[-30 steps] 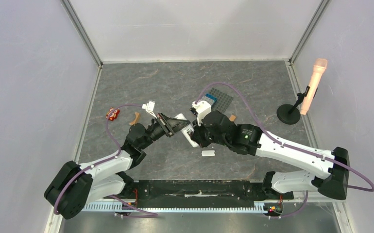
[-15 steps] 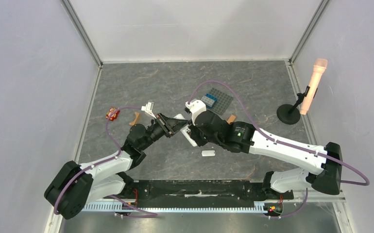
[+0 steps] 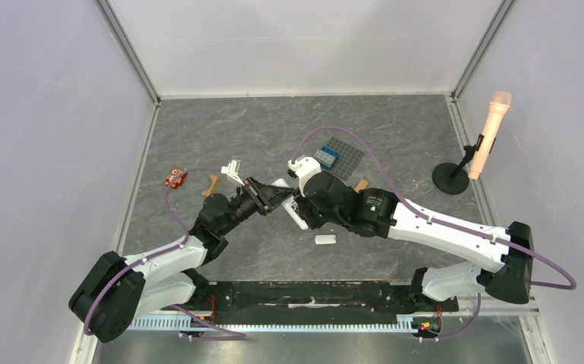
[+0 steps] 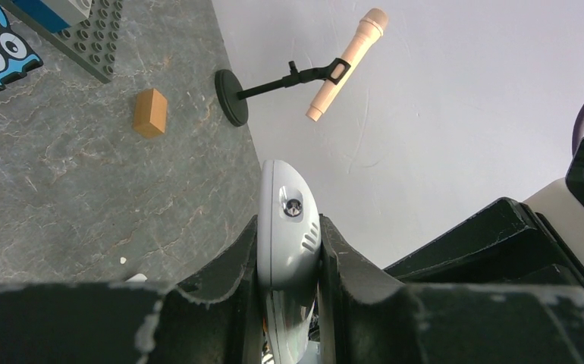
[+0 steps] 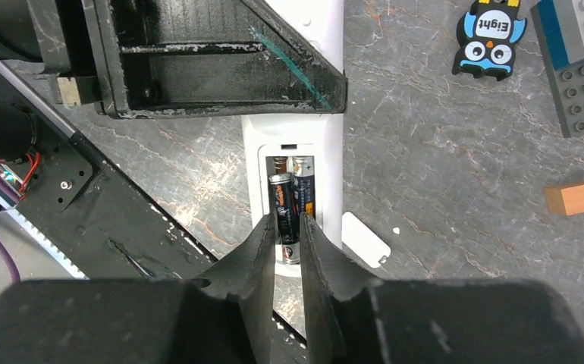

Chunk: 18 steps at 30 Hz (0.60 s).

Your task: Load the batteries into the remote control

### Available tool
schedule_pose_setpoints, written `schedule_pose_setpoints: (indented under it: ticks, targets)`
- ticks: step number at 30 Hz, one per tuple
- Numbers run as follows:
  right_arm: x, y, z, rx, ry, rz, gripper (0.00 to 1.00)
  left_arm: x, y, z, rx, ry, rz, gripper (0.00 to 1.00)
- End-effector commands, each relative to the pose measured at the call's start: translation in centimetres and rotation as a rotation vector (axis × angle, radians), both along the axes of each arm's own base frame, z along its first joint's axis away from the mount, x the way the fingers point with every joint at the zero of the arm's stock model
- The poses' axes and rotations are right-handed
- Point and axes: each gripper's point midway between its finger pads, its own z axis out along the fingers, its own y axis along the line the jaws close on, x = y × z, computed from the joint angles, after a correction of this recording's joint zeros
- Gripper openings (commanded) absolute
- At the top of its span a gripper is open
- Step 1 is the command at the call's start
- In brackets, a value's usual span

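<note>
My left gripper [image 3: 268, 197] is shut on the white remote control [image 3: 299, 218] and holds it off the table. In the left wrist view the remote [image 4: 287, 220] stands edge-on between the fingers of the left gripper [image 4: 289, 254]. In the right wrist view the remote [image 5: 327, 144] lies back up with its battery bay open. One battery [image 5: 306, 191] lies in the bay. My right gripper [image 5: 287, 227] is opening at the other battery [image 5: 284, 216], which sits at the bay's left slot with its near end over the bay edge. In the top view the right gripper [image 3: 298, 205] is over the remote.
The small white cover [image 3: 325, 240] lies just right of the remote, also in the right wrist view [image 5: 365, 239]. A grey stud plate [image 3: 342, 155], an orange-brown block [image 3: 362, 184], a microphone on a stand [image 3: 486, 136], an owl sticker [image 5: 490, 38] and small red and brown pieces [image 3: 175, 178] lie around.
My right arm has shifted a little left, toward the remote. The left gripper keeps the remote nearly still.
</note>
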Motion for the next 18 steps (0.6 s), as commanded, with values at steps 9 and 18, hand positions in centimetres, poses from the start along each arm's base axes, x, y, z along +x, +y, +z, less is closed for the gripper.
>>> schedule_pose_setpoints:
  ticks: [9, 18]
  targets:
    - [-0.2, 1.6, 4.5, 0.154, -0.012, 0.007, 0.29, -0.2, 0.3, 1.8, -0.069, -0.007, 0.014, 0.02]
    - [-0.5, -1.3, 7.0, 0.339, -0.015, -0.142, 0.50, -0.4, 0.6, 3.3, -0.141, 0.009, 0.015, 0.02]
